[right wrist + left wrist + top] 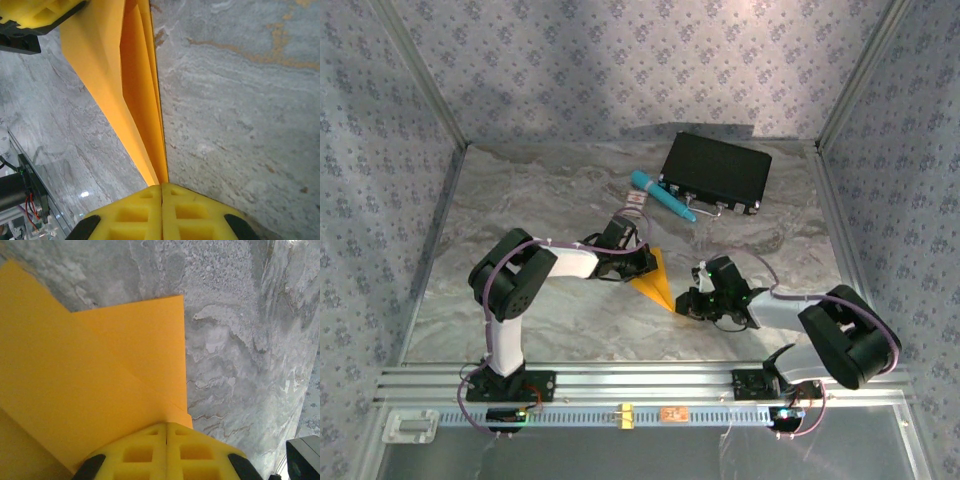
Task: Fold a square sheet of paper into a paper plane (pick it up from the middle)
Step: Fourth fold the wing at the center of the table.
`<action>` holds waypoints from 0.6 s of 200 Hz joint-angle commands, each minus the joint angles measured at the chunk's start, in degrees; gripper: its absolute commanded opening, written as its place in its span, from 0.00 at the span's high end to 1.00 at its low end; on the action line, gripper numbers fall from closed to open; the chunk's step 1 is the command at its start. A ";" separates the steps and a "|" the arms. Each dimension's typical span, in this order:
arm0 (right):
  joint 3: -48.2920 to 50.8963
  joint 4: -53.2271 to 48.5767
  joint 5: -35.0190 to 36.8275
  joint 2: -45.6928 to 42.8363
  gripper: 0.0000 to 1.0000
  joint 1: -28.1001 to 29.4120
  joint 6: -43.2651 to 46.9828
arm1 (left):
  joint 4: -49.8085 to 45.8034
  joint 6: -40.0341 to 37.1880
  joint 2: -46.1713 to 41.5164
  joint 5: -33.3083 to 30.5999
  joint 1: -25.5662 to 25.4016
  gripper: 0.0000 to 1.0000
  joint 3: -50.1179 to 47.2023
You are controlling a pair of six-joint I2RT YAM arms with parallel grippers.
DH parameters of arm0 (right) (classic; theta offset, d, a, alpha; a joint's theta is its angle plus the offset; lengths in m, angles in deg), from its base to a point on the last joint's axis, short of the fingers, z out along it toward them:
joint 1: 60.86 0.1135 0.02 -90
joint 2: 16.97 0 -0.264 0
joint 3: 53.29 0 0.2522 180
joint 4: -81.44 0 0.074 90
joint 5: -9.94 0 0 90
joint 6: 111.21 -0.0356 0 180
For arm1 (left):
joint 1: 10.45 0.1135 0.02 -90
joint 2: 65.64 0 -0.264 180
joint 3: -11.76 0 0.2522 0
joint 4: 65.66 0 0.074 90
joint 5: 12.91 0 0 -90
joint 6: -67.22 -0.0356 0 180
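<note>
The square sheet of paper (656,278) is orange-yellow and folded into a narrow pointed dart, lying between the two arms at mid-table. My left gripper (642,262) is shut on its wide end. In the left wrist view the yellow fingertips (150,440) meet on the paper (100,370), whose folded flaps overlap. My right gripper (688,304) is shut on the pointed end. In the right wrist view its jaws (161,187) pinch the tip of the paper (135,75), whose layers stand on edge along a crease. The left gripper's fingers (35,12) hold the far end.
A black case (715,172) lies at the back right with a teal pen (662,196) leaning by its left side. Patterned walls enclose the marble table (520,200). A metal rail (640,385) runs along the near edge.
</note>
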 commanded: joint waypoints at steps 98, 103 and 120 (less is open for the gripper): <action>-0.46 -13.99 3.46 -11.40 0.83 -0.78 0.19 | -3.11 -0.98 1.47 -1.42 -0.08 0.99 -0.43; -0.54 -13.87 2.97 -12.42 0.85 -1.09 0.43 | -3.11 -0.99 1.45 -1.31 -0.12 0.98 -0.45; -2.04 -13.44 0.48 -13.51 0.89 -1.66 1.83 | -3.11 -1.00 1.58 -1.29 -0.12 0.98 -0.44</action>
